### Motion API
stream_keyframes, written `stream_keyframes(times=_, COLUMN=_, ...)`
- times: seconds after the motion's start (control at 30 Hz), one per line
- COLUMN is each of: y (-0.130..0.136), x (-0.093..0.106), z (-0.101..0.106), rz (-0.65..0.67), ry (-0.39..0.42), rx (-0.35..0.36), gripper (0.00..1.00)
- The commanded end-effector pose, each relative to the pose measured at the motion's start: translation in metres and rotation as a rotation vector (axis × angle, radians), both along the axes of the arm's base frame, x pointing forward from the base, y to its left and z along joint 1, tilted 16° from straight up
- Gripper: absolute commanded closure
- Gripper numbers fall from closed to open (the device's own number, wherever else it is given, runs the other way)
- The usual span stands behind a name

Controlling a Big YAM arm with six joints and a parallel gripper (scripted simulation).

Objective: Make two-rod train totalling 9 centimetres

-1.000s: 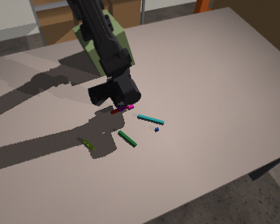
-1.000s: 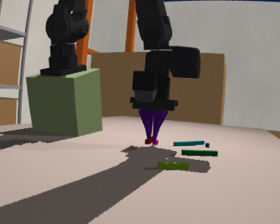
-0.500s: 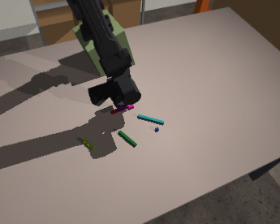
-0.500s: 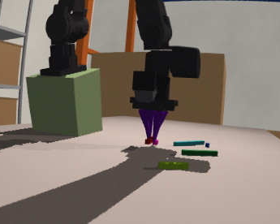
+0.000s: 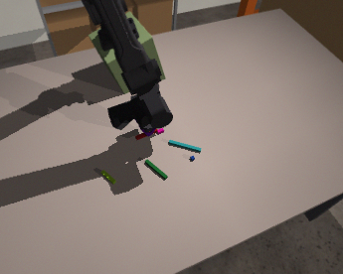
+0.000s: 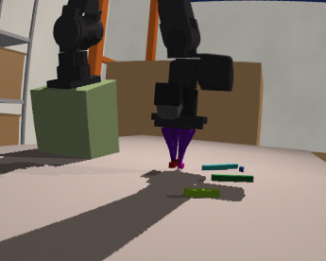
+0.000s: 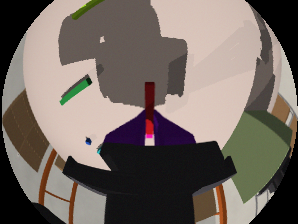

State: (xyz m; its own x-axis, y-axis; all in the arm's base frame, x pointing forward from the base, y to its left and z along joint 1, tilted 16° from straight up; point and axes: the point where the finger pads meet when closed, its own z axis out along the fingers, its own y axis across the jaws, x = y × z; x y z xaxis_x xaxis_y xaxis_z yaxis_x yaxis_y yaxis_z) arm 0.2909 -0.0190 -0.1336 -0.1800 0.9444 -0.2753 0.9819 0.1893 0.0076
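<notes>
My gripper (image 5: 148,132) points straight down and is shut on the red rod (image 5: 141,136) at its right end, at table level. The short magenta rod (image 5: 159,131) lies at the red rod's right end, in line with it; I cannot tell whether the ends touch. In the wrist view the red rod (image 7: 149,99) runs ahead of the fingers and the magenta rod (image 7: 150,137) shows in the gap behind them. From the exterior view the fingertips (image 6: 178,161) stand between red (image 6: 172,165) and magenta (image 6: 181,165).
A turquoise rod (image 5: 184,146) lies right of the gripper, with a small blue rod (image 5: 192,158) beside it. A green rod (image 5: 156,169) and a lime rod (image 5: 107,177) lie nearer the front. The arm's green base block (image 5: 129,55) stands behind.
</notes>
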Motion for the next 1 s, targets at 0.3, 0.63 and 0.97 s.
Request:
stream_keyframes(times=0.3, y=0.006, x=0.013, z=0.002, rz=0.028, ry=-0.021, rx=0.001, gripper=0.96)
stream_keyframes(times=0.63, y=0.000, x=0.015, z=-0.003, rz=0.013, ry=-0.025, rx=0.002, gripper=0.96)
stream_keyframes(times=0.97, y=-0.004, x=0.013, z=-0.011, rz=0.005, ry=-0.020, rx=0.001, gripper=0.96)
